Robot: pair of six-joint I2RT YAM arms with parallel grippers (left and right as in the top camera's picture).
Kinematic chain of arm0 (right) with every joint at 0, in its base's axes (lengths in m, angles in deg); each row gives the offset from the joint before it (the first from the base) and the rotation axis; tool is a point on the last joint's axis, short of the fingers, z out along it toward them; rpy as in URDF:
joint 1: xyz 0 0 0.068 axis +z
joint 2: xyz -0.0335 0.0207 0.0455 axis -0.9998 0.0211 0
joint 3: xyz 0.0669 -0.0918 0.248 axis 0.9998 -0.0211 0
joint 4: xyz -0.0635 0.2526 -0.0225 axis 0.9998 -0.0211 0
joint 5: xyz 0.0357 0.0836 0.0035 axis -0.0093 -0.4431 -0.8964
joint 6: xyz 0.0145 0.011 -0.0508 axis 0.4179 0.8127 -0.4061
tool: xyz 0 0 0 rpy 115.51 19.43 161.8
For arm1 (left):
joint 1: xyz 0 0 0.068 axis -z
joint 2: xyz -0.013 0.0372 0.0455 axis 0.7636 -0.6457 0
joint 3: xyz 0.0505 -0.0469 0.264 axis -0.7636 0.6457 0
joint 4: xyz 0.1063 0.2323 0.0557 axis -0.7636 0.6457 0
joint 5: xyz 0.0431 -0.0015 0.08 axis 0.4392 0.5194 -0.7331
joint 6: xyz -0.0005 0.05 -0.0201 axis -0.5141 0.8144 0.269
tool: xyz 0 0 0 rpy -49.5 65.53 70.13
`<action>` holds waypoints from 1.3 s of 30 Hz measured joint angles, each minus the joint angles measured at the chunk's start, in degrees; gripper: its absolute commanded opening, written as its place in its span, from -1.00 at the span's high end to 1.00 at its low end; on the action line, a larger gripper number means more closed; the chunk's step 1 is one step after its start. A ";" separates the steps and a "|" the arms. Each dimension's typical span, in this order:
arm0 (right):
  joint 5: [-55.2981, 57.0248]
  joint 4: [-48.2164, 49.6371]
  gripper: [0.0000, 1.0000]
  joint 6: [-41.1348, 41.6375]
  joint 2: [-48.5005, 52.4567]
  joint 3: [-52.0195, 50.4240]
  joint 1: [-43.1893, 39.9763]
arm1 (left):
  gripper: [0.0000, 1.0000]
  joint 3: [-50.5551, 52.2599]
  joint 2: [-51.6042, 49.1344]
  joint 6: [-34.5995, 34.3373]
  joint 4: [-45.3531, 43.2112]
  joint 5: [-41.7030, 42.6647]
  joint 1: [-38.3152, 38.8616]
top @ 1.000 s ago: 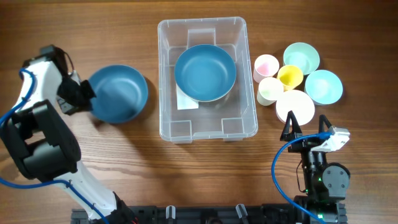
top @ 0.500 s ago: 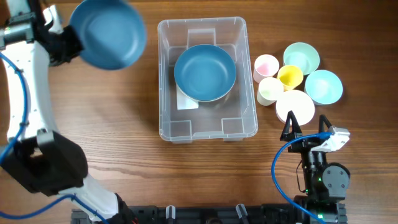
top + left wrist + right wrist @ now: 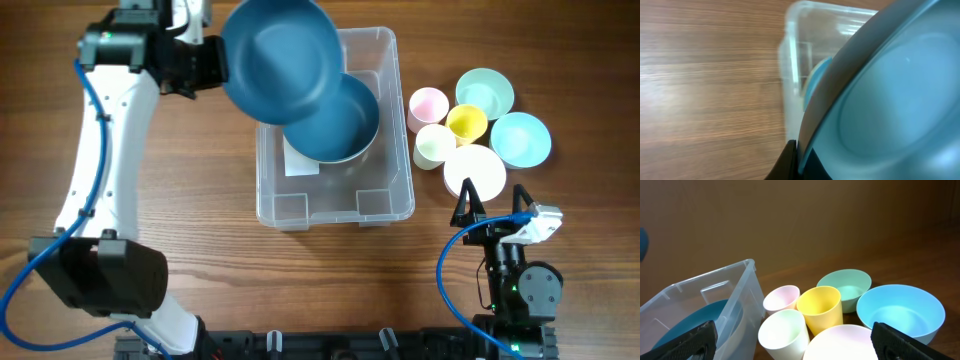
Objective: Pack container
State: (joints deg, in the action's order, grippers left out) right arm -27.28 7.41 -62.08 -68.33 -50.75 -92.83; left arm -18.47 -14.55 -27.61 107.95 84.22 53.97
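Observation:
The clear plastic container (image 3: 385, 205) stands in the middle of the table with one dark blue bowl (image 3: 350, 125) lying in it. A second dark blue bowl (image 3: 280, 60) hangs tilted over the container's far left corner, its rim pinched by my left gripper (image 3: 215, 62), which is shut on it. In the left wrist view that bowl (image 3: 890, 100) fills the right side and the container (image 3: 792, 65) shows behind it. My right gripper (image 3: 492, 208) rests open near the table's front right, just short of the white bowl (image 3: 475, 172).
Right of the container stand a pink cup (image 3: 428, 104), a yellow cup (image 3: 466, 123), a cream cup (image 3: 435, 145), a mint bowl (image 3: 485, 93) and a light blue bowl (image 3: 520, 139). The right wrist view shows the same cluster, the yellow cup (image 3: 821, 307) in the centre.
My left arm has lifted the dark blue bowl off the table at the left and swung it up and right, over the container's far left corner. The right arm has not moved.

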 measured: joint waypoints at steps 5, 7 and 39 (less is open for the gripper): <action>0.00 0.00 -1.00 0.00 0.00 0.00 0.00 | 0.92 0.00 -0.20 0.00 -0.74 0.00 3.19; 0.00 0.00 -0.99 0.00 0.00 0.00 0.00 | 0.92 0.00 -0.68 -0.02 -0.83 0.00 4.39; 0.00 0.00 -0.99 0.00 0.00 0.00 0.00 | -0.23 -0.24 -6.29 -1.42 -7.65 1.11 6.40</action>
State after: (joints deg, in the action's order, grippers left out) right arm -27.28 7.41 -62.08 -68.33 -50.75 -92.83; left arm -18.71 -20.84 -29.03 100.30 85.33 60.37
